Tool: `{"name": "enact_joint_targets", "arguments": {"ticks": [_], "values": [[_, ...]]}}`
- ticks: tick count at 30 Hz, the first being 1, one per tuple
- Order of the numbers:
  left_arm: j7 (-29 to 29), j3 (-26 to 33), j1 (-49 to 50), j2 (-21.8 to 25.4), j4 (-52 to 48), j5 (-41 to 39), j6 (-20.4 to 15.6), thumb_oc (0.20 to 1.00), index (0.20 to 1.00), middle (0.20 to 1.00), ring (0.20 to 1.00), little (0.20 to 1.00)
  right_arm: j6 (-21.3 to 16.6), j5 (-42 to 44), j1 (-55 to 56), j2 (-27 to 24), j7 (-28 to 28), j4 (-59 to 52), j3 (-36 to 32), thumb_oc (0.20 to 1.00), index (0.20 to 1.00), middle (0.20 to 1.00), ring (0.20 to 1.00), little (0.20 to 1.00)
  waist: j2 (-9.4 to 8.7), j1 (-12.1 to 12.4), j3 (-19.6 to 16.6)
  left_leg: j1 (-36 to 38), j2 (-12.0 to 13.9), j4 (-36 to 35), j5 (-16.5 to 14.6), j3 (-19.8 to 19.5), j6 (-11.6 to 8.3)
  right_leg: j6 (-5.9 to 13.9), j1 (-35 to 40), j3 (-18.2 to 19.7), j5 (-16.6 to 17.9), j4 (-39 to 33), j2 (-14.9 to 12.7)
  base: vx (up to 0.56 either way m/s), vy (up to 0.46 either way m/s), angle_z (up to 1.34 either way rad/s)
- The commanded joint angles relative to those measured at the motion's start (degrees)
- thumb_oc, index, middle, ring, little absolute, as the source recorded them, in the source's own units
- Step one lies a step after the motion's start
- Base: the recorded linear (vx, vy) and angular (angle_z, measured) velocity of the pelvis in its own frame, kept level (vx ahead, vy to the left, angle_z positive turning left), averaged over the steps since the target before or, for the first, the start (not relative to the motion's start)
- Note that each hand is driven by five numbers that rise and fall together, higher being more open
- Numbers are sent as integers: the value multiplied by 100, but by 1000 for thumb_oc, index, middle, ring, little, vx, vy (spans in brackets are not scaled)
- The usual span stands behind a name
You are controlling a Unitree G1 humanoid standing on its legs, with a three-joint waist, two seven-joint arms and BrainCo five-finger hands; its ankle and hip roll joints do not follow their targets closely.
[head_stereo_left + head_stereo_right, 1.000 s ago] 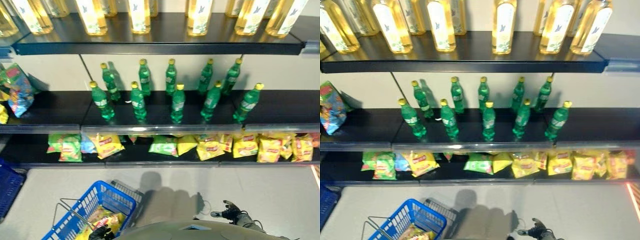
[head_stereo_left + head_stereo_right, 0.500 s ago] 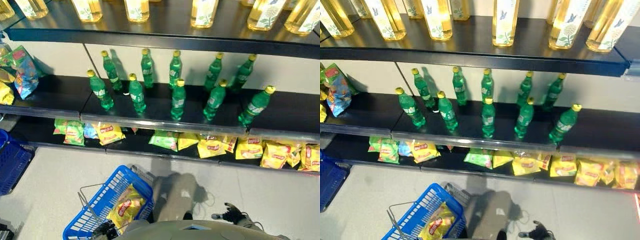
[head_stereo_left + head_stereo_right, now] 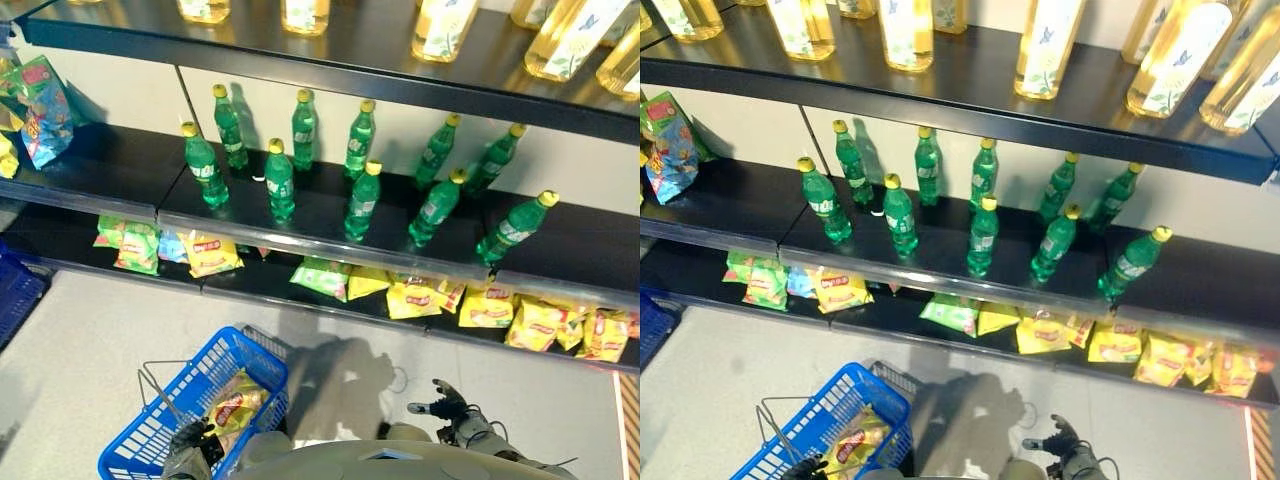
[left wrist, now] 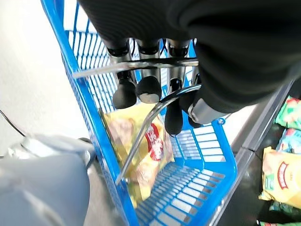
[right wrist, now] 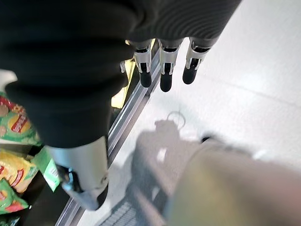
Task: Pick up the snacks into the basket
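Your left hand curls round the blue basket's wire handle — a yellow chip bag lies below it; your right hand hangs open.

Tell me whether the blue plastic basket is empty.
Not empty. The blue plastic basket holds a yellow snack bag; the left hand curls round its wire handle.
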Motion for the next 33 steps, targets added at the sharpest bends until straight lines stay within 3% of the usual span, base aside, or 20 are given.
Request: {"name": "enact_joint_targets", "arguments": {"ticks": [1, 4, 7, 8, 9, 10, 12, 13, 14, 15, 17, 18, 20, 22, 27, 28, 30, 33], "values": [[117, 113, -60, 185, 47, -128, -334, 200, 200, 200, 200, 200, 5, -79, -143, -47, -93, 232, -37, 1000, 1000, 1000, 1000, 1000, -253, 74, -309, -286, -93, 252, -223, 22, 329, -116, -55, 44, 445, 135, 393, 16, -336, 23], [44, 134, 35, 66, 179, -254, -330, 200, 200, 200, 200, 200, -73, 272, -44, -98, -69, 242, -204, 1000, 1000, 1000, 1000, 1000, -167, 11, -315, -265, 156, -45, 104, -63, 101, -234, -57, 3, 263, 25, 729, -22, -307, -9], [4, 116, 41, -100, 259, -320, -304, 200, 200, 200, 200, 200, -88, 265, -21, -208, -82, 301, -260, 1000, 1000, 1000, 1000, 1000, 1, -93, -292, -353, 314, -232, 421, 41, -67, -296, 1, -262, 210, -136, 865, -66, -198, 9], [2, 86, 0, -154, 269, -304, -290, 200, 200, 200, 200, 200, -88, 291, -19, -263, -98, 347, -304, 1000, 1000, 1000, 1000, 1000, 45, -169, -259, -404, 400, -224, 520, 364, -87, -310, -16, -361, 207, -131, 850, -140, -83, 38], [4, 47, -2, -216, 273, -284, -277, 200, 200, 200, 200, 200, -99, 318, 4, -300, -108, 392, -352, 1000, 1000, 1000, 1000, 1000, 95, -287, -264, -369, 528, -235, 554, 940, -101, -319, -38, -513, 196, -114, 826, -71, -58, 67], [-1, -30, -1, -287, 245, -226, -254, 200, 200, 200, 200, 200, -92, 351, 3, -370, -140, 458, -404, 1000, 1000, 1000, 1000, 1000, 132, -372, -279, -221, 601, -204, 454, 1257, -159, -311, 10, -595, 103, -112, 803, -94, -72, 88], [-33, -60, 27, -328, 229, -187, -244, 200, 200, 200, 200, 200, -100, 404, -12, -402, -158, 511, -450, 1000, 1000, 1000, 1000, 1000, 180, -366, -272, -196, 658, -114, 447, 1259, -139, -408, -37, -630, 133, -127, 852, -52, -62, 61], [-59, -109, 66, -410, 187, -289, -321, 200, 200, 200, 200, 200, -174, 502, -111, -436, -177, 532, -451, 1000, 1000, 1000, 1000, 1000, 208, -238, -296, -257, 594, 226, 300, 336, -142, -496, -98, -412, 92, -101, 952, 16, -19, -4], [-87, -110, 52, -405, 155, -345, -337, 200, 200, 200, 200, 200, -192, 520, -134, -436, -170, 490, -445, 1000, 1000, 1000, 1000, 1000, 195, -226, -308, -282, 627, 316, 281, 21, -155, -491, -149, -301, 87, -65, 955, 16, -19, -28], [-87, -110, 52, -405, 155, -345, -337, 200, 200, 200, 200, 200, -192, 520, -134, -436, -170, 490, -445, 1000, 1000, 1000, 1000, 1000, 195, -227, -309, -283, 627, 317, 281, 21, -155, -491, -150, -301, 87, -65, 955, -2, 21, -69], [-84, -162, 3, -367, 84, -422, -371, 200, 200, 200, 200, 200, -201, 463, -170, -427, -128, 417, -372, 1000, 1000, 1000, 1000, 1000, 176, -199, -260, -289, 595, 560, 152, -700, -152, -450, -274, 15, 101, 144, 924, -19, 95, -81], [-83, -176, -9, -372, 40, -433, -374, 200, 200, 200, 200, 200, -189, 454, -139, -430, -107, 364, -375, 1000, 1000, 1000, 1000, 1000, 190, -253, -258, -215, 559, 503, -89, -609, -100, -405, -272, 58, 89, 202, 879, -18, 171, -55], [-115, -218, -15, -376, 16, -389, -354, 200, 200, 200, 200, 200, -175, 465, -113, -435, -79, 372, -409, 1000, 1000, 1000, 1000, 1000, 220, -283, -260, -180, 527, 518, -217, -513, -73, -381, -266, 85, 100, 251, 825, -9, 175, -13], [-171, -413, -42, -371, -71, -195, -346, 200, 200, 200, 200, 200, -190, 574, -135, -453, -78, 271, -496, 1000, 1000, 1000, 1000, 1000, 239, -343, -169, -231, 219, 878, -564, -507, 33, -283, -323, 273, 284, 292, 587, -44, 317, 4], [-176, -444, -82, -264, 22, -101, -330, 200, 200, 200, 200, 200, -164, 695, -165, -313, -71, 73, -596, 1000, 1000, 1000, 1000, 1000, 231, -342, -27, -168, -41, 914, -773, -63, 190, -72, -545, 378, 757, 254, 224, -82, 216, -50], [-161, -451, -88, -194, -5, -22, -318, 200, 200, 200, 200, 200, -189, 777, -159, -266, -60, -46, -566, 1000, 1000, 1000, 1000, 1000, 245, -328, 63, -243, -41, 973, -743, -17, 240, -97, -597, 386, 518, 591, 345, -143, 145, -96], [-144, -431, -101, -146, 8, -9, -324, 200, 200, 200, 200, 200, -212, 767, -157, -241, -43, -116, -499, 1000, 1000, 1000, 1000, 1000, 230, -338, 69, -276, -62, 998, -735, -37, 259, -147, -551, 474, 361, 668, 452, -47, 26, -48], [-164, -324, -54, -93, 56, -27, -321, 200, 200, 200, 200, 200, -218, 615, -110, -245, -41, -156, -371, 1000, 1000, 1000, 1000, 1000, 153, -286, 7, -288, -96, 1031, -757, -111, 231, -228, -437, 414, 301, 526, 464, 24, -43, 12]]}}
